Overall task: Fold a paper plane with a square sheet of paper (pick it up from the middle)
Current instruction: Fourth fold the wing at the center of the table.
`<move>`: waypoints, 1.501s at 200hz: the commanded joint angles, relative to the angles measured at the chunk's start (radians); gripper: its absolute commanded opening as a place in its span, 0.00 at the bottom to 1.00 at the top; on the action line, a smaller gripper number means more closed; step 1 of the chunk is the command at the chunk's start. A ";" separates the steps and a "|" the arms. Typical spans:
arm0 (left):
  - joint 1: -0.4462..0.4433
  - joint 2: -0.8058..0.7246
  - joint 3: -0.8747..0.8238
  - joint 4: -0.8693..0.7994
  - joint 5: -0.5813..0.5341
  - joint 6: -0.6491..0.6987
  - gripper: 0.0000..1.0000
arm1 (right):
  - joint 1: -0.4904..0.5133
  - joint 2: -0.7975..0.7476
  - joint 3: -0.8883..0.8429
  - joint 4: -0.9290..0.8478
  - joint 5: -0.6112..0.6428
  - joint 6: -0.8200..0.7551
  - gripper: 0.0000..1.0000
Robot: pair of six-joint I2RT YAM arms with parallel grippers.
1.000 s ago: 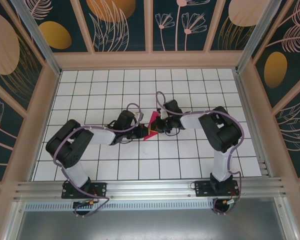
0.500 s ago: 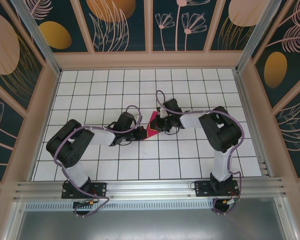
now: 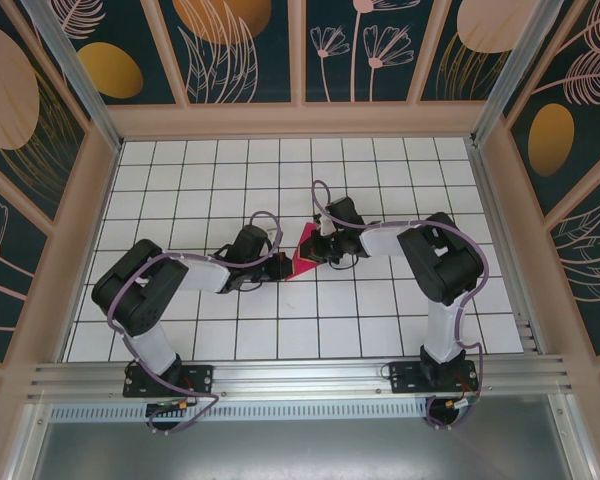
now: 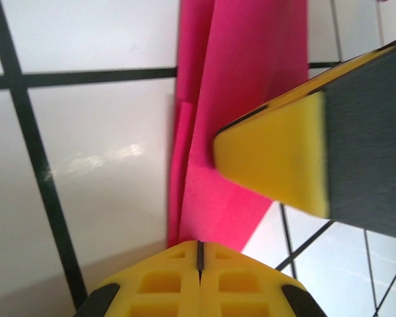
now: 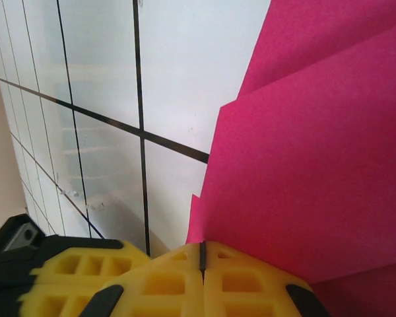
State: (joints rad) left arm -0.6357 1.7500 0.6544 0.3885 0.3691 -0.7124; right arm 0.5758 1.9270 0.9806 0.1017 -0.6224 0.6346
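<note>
The square sheet of paper (image 3: 302, 252), already creased into a smaller pointed magenta shape, is lying near the middle of the tiled table (image 3: 180, 180), well apart from every edge.

The left gripper (image 3: 280, 266) is meeting the paper's left edge and the right gripper (image 3: 321, 250) is bearing on its right side. Both are showing their fingers pressed together, the yellow pads meeting along a thin seam. Whether any layer is being nipped in either seam cannot be told from the wrist views.

In the inspector's judgement the paper is handling as very light, thin and limp. It is holding a crease but is prone to sliding on the glossy tiles and springing open at its stacked layers. It is likely to tear or crumple under a hard pinch. The sound place to take hold is appearing to be along the centre fold, where the layers are overlapping, rather than at a loose flap edge.

No brand, label or legible writing is showing on the paper, the grippers or the table.
</note>
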 commanded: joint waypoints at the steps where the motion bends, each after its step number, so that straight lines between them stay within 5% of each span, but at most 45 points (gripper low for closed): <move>1: 0.001 0.023 0.018 -0.041 0.018 -0.003 0.00 | 0.011 -0.036 -0.012 0.001 -0.008 -0.003 0.00; 93: 0.002 0.013 0.016 -0.139 -0.057 -0.022 0.00 | 0.033 -0.002 -0.021 -0.047 0.035 0.002 0.00; 226: 0.002 0.015 -0.023 -0.240 -0.077 0.056 0.00 | -0.288 0.110 0.128 -0.072 0.081 -0.059 0.00; 300: 0.002 -0.030 0.013 -0.151 -0.017 0.035 0.01 | -0.296 -0.035 0.136 -0.102 0.079 -0.053 0.02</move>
State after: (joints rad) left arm -0.6376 1.7405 0.6769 0.3206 0.3511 -0.6819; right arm 0.2584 2.0090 1.1332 0.0280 -0.5533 0.5964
